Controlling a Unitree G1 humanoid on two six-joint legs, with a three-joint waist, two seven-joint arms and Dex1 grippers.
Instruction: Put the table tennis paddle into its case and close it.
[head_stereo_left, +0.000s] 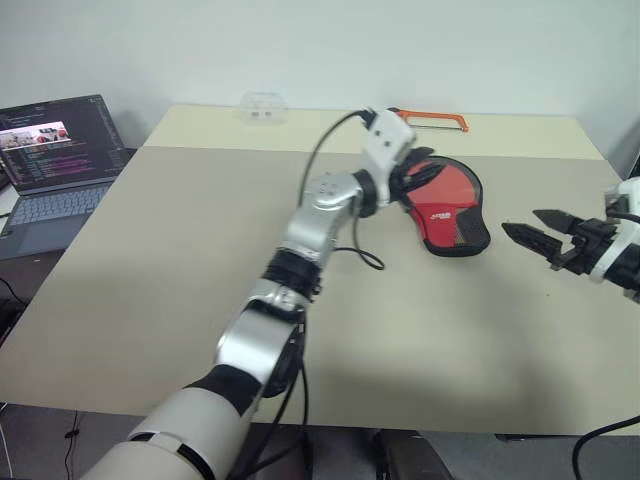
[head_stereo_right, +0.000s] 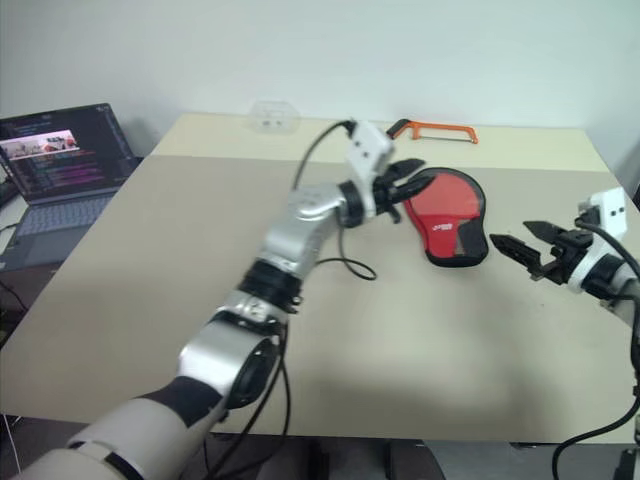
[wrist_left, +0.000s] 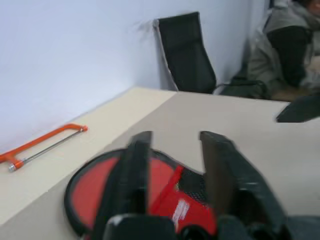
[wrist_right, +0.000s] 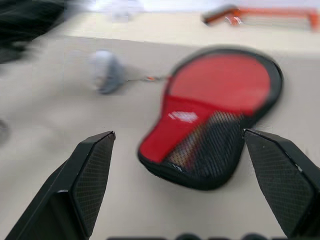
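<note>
Red case (head_stereo_left: 447, 209) with its black mesh pocket lies flat on the beige bench (head_stereo_left: 180, 280), toward the far side, just in front of an orange hacksaw (head_stereo_left: 430, 120) near the back edge. It looks closed up, but the paddle's handle can be made out through the mesh. The left pincer (head_stereo_right: 400, 180) hangs right at the case's rounded end, fingers parted a bit with nothing between them, just above or beside the rim; actual contact is hard to call. That arm reaches long across the bench, wrist about level and angled toward the robot's right. The right pincer (head_stereo_left: 535, 232) sits off to the case's right, apart from it, fingers spread wide and empty, pointing back toward the case. A laptop (head_stereo_left: 55, 165) sits off the bench's left edge.
</note>
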